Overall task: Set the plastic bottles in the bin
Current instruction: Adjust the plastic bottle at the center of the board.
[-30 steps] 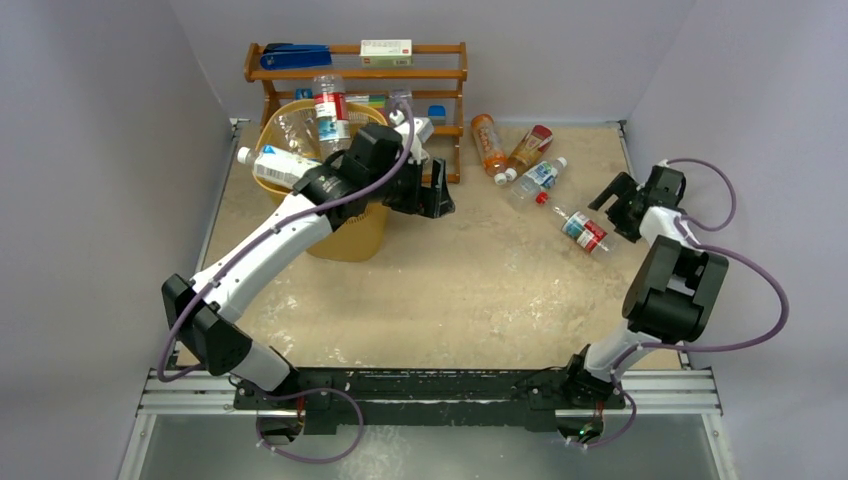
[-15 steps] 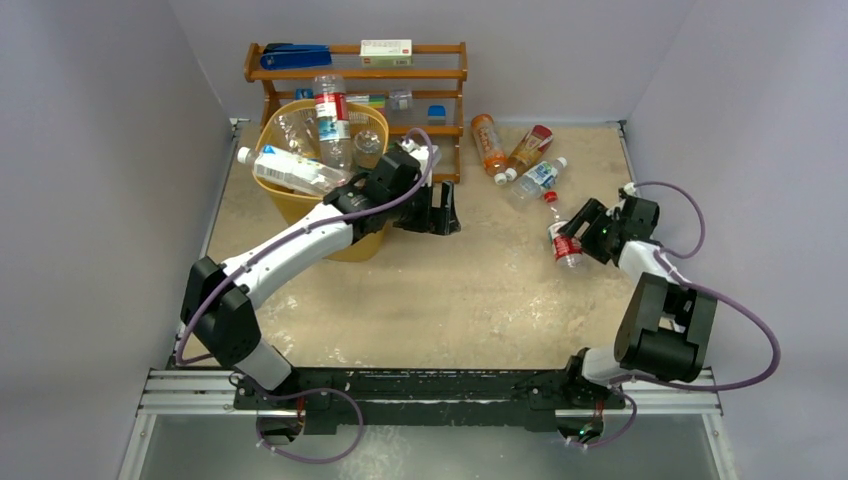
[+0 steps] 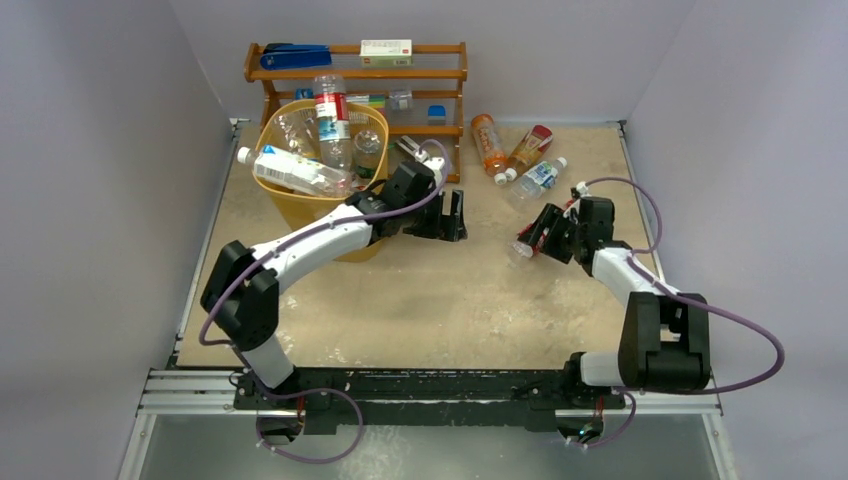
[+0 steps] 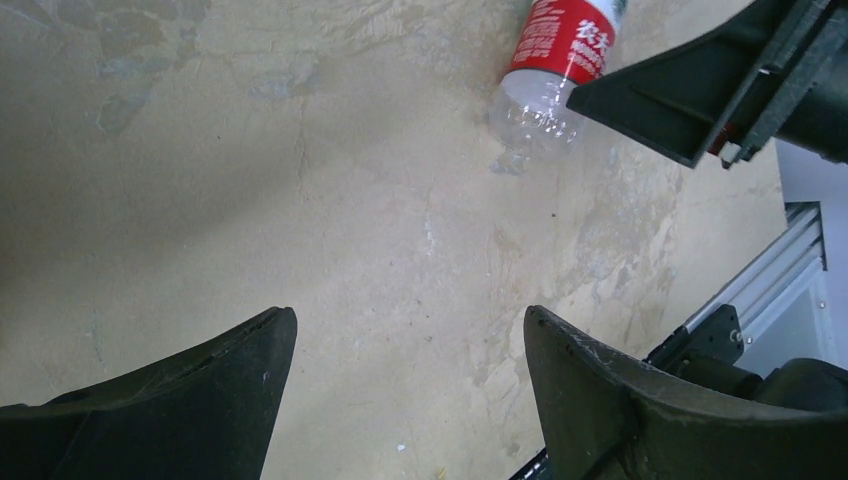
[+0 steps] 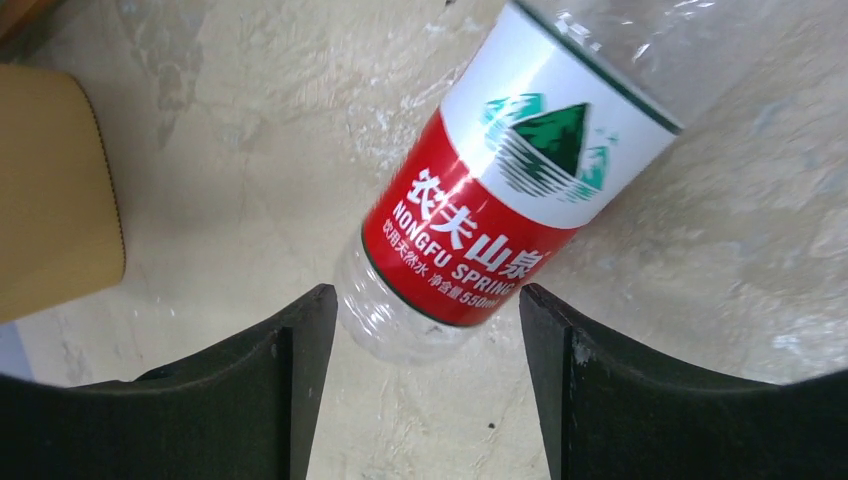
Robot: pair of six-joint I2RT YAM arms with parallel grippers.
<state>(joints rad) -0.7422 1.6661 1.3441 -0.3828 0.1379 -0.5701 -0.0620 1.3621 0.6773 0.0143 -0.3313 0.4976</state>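
Note:
A clear bottle with a red and white label (image 3: 524,246) lies on the tan table, its base between the tips of my open right gripper (image 3: 540,238). In the right wrist view the bottle (image 5: 490,220) sits between the spread fingers of that gripper (image 5: 425,310), with a gap on the right side. My left gripper (image 3: 456,215) is open and empty just right of the yellow bin (image 3: 345,245). Its wrist view shows the left gripper (image 4: 410,325) over bare table, with the same bottle (image 4: 565,45) ahead. Several bottles stick out of the bin.
Three more bottles lie at the back: an orange one (image 3: 488,143), a red-brown one (image 3: 530,147) and a clear one with a blue label (image 3: 535,178). A brown wooden rack (image 3: 355,73) with small boxes stands behind the bin. Grey walls close the sides.
My right gripper has swung left toward the table's middle, and the red-label bottle has moved left with it. My left gripper has moved right and down, away from the bin's rim.

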